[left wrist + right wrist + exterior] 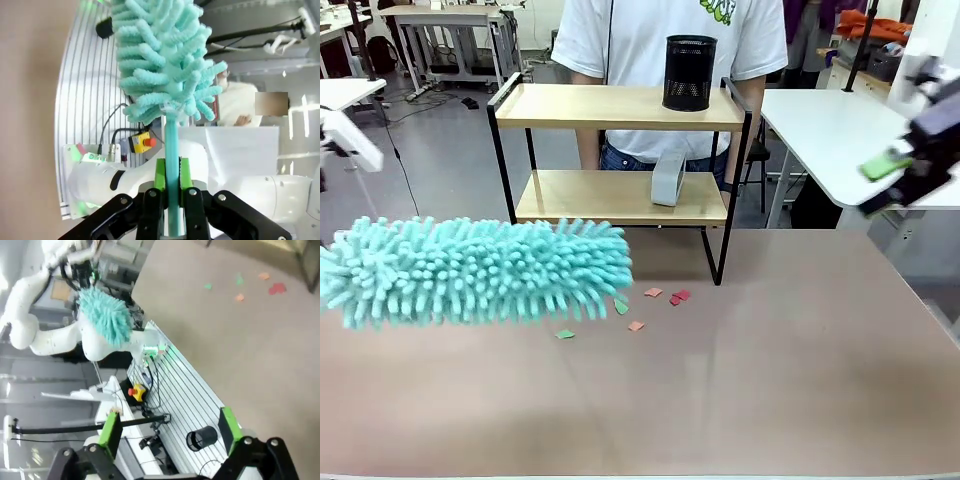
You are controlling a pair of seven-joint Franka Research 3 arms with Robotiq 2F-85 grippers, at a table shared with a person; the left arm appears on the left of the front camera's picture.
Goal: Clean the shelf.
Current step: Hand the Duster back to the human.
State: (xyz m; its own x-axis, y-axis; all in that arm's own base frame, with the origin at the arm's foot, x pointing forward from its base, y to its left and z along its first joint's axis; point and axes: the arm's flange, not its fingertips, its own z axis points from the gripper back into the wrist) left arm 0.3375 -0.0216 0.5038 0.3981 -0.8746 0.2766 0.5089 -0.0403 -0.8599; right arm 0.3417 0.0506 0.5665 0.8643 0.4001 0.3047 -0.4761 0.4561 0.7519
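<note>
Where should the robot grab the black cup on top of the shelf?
By its round sides, coming in level from the robot's right. The black cup stands upright near the right end of the shelf's top board, nothing beside it, and the open right gripper hangs on that side.

Bright, even indoor light gives the table (770,380) a soft sheen and only faint shadows under the shelf (620,150), while the right gripper (910,170) blurs at the front view's edge and both wrist views bend lines at their borders.
</note>
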